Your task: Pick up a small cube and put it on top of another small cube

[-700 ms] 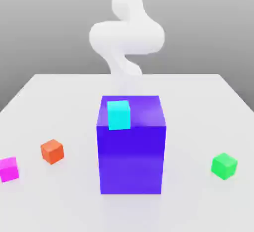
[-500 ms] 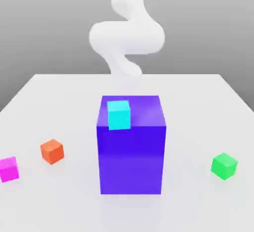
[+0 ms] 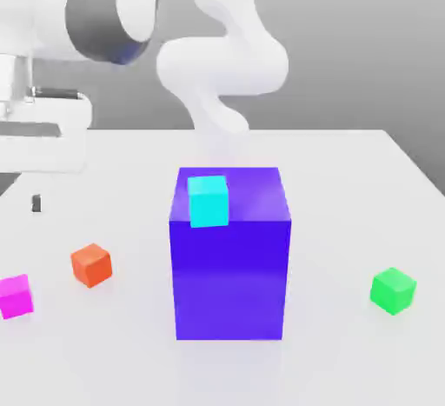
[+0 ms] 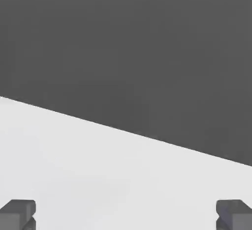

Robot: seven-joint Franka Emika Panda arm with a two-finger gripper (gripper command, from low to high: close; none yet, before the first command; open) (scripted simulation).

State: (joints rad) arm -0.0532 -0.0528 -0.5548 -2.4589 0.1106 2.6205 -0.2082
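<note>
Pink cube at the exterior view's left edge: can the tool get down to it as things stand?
Probably yes. The pink cube sits alone on the table, apart from the orange cube, and the tool is open above that side.

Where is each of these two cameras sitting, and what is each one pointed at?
Exterior view: off the arm, raised, looking across the white table at the blue-violet block, cyan cube and small cubes; the white arm and hand show.
Hand view: on the hand, looking past two open fingertips over bare table toward a dark backdrop.
Shared: the white table and the gripper.
</note>
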